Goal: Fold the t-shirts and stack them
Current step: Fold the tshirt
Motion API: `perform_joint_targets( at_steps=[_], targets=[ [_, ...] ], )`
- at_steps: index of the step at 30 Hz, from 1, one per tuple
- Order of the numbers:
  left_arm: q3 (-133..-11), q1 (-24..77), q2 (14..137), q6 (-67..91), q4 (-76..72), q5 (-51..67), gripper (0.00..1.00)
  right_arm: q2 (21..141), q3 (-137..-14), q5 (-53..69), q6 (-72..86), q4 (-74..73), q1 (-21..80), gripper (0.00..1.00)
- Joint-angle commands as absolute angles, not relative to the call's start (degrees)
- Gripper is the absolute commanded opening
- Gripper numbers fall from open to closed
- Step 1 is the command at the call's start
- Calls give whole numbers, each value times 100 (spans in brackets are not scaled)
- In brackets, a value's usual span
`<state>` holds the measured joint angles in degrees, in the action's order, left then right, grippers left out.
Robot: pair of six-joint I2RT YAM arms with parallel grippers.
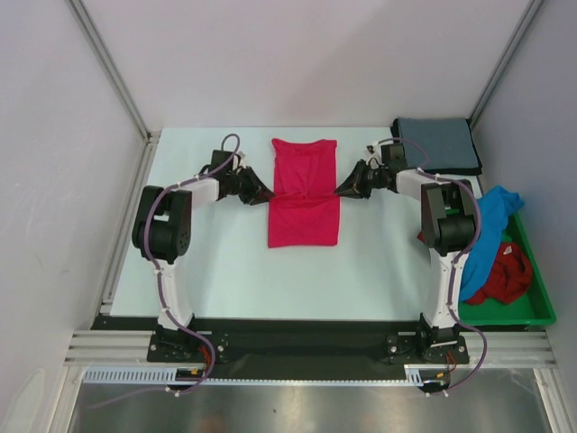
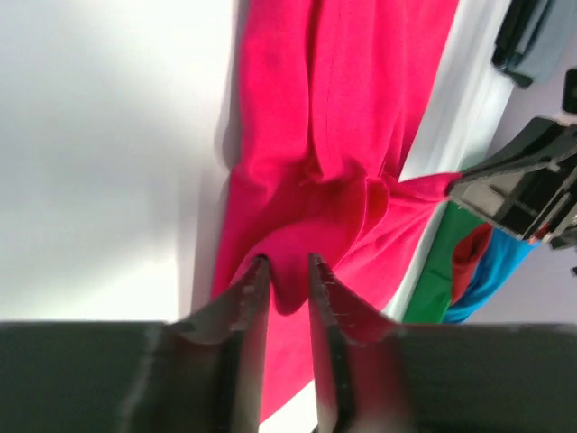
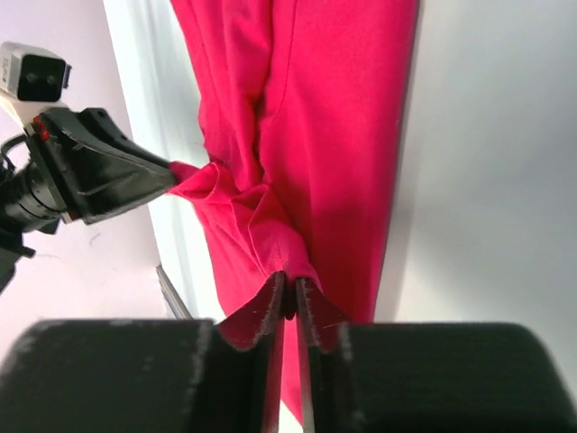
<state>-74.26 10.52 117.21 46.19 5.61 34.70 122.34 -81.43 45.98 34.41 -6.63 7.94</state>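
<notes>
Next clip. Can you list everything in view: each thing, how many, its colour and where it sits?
pink-red t-shirt: 1, bright pink-red, table centre, folded narrow
grey-blue t-shirt: 1, grey-blue, folded, far right corner
bright blue t-shirt: 1, blue, draped over the tray's far end
darker red t-shirt: 1, dark red, crumpled in the tray
tray: 1, green, right side
table: 1, pale
left gripper: 1, black, pinching the pink-red t-shirt's left edge
right gripper: 1, black, pinching its right edge
</notes>
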Motion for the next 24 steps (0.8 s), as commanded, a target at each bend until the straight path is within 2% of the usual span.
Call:
perform_joint_targets(
  at_steps=[1, 4, 7, 9, 15, 19, 24],
  targets=[
    [-7936, 1002, 11874, 4290, 799, 3314, 31, 12427, -8577, 4562, 3104, -878, 730, 16],
    [-8296, 1002, 11612, 3799, 1387, 2753, 52, 12586, -9139, 4064, 2673, -1632, 651, 26],
    [-8323, 1011, 11172, 3464, 1748, 2128, 61, 12288, -9360, 3151, 2119, -2319, 624, 38],
    [-8044, 1037, 10645, 3384, 1784, 1908, 61, 11859, -9151, 2901, 1978, -2470, 694, 43],
    [-6850, 1476, 9740, 3375, 1207, 2187, 56, 10847, -8070, 2664, 2117, -2032, 1256, 45],
    [-6355, 1880, 9834, 3524, 731, 2197, 52, 10731, -7296, 2655, 2583, -1214, 1730, 30],
    [-6143, 1986, 10221, 3753, 28, 2224, 50, 11082, -7356, 2180, 2707, -677, 2258, 29]
  ],
)
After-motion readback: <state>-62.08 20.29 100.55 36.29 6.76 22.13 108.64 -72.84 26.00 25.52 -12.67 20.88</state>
